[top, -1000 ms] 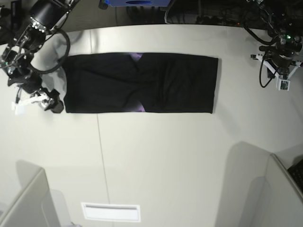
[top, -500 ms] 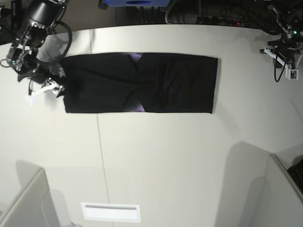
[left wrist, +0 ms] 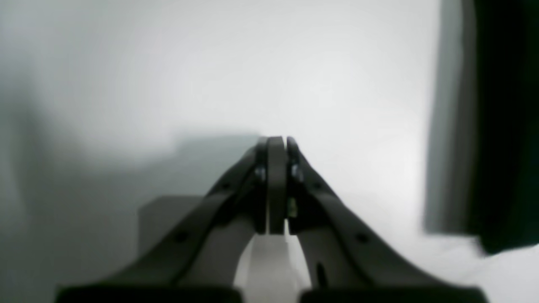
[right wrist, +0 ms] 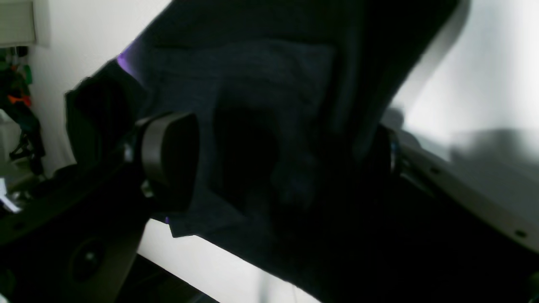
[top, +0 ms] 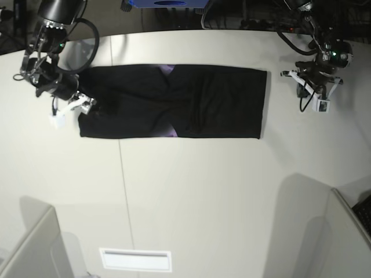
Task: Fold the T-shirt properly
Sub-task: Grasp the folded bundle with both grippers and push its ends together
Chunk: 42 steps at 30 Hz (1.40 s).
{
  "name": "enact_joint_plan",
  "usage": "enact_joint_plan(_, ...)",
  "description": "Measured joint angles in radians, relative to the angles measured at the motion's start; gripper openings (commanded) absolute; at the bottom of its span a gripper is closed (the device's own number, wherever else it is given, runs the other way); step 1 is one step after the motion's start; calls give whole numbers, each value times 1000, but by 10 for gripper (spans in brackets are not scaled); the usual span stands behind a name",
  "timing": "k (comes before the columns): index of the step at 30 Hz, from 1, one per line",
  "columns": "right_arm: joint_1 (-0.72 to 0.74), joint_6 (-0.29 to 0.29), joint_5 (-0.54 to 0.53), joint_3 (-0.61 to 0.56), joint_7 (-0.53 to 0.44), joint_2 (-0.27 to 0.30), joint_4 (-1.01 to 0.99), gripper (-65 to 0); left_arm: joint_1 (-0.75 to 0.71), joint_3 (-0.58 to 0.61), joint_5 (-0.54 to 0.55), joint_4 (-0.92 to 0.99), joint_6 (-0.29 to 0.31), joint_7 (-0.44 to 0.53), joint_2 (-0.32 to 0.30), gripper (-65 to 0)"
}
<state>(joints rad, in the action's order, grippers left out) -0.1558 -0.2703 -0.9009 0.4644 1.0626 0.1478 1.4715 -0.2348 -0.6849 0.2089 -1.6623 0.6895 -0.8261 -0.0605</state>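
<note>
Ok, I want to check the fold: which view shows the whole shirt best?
The base view: the shirt lies there as one long folded strip, most of its outline visible. The right wrist view shows only dark cloth close up; the left wrist view catches just a blurred black edge at the right.

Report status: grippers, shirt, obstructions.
Left gripper shut, empty, over bare table off the shirt's edge. Right gripper open, jaws straddling the T-shirt end. Shirt flat in a long band. Nothing in the way.
</note>
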Motion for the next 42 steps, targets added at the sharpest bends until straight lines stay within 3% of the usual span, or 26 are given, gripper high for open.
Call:
enact_joint_plan(1, 2, 0, -15, 0, -11, 0, -11, -159, 4, 27, 1, 0, -1, 0, -1, -650)
enact_joint_plan(3, 3, 0, -23, 0, -32, 0, -27, -201, 7, 76, 4, 1, -61, 0, 3, -650)
enact_joint_plan(5, 9, 0, -21, 0, -54, 2, -53, -308, 6, 122, 5, 2, -107, 4, 3, -650)
enact_joint_plan(9, 14, -1, -9, 0, -62, 3, -86, -543, 10, 194, 5, 2, -115, 8, -6, -650)
enact_joint_plan(12, 25, -1, 5, -7, -42, 3, -91, -650, 10, 258, 8, 2, -118, 19, -3, -650)
enact_joint_plan(15, 34, 1, 13, -8, -26, 3, -87, -650, 13, 330, 9, 2, -119, 23, -3, -650)
enact_joint_plan(18, 44, 66, 11, -15, -10, 17, -84, -650, 13, 376, 14, 2, -123, 30, 5, -650)
enact_joint_plan(24, 35, 124, 70, -15, 2, 19, 57, -650, 13, 394, 16, 2, -125, 29, 58, -650)
enact_joint_plan(28, 40, 140, 61, -90, 20, 40, 177, -650, 13, 397, 22, 2, -121, 28, 69, -650)
enact_joint_plan(33, 38, 285, 65, -212, 38, 45, 317, -650, 18, 486, 13, 1, -137, 23, 61, -650)
enact_joint_plan(36, 41, 353, 56, -287, 37, 46, 400, -650, 14, 552, 25, 0, -235, 30, 64, -650)
enact_joint_plan(38, 39, 393, 57, -338, 37, 47, 439, -650, 16, 593, 25, 0, -266, 31, 62, -650)
enact_joint_plan(42, 39, 424, 54, -440, 35, 47, 472, -650, 15, 632, 27, 0, -268, 30, 63, -650)
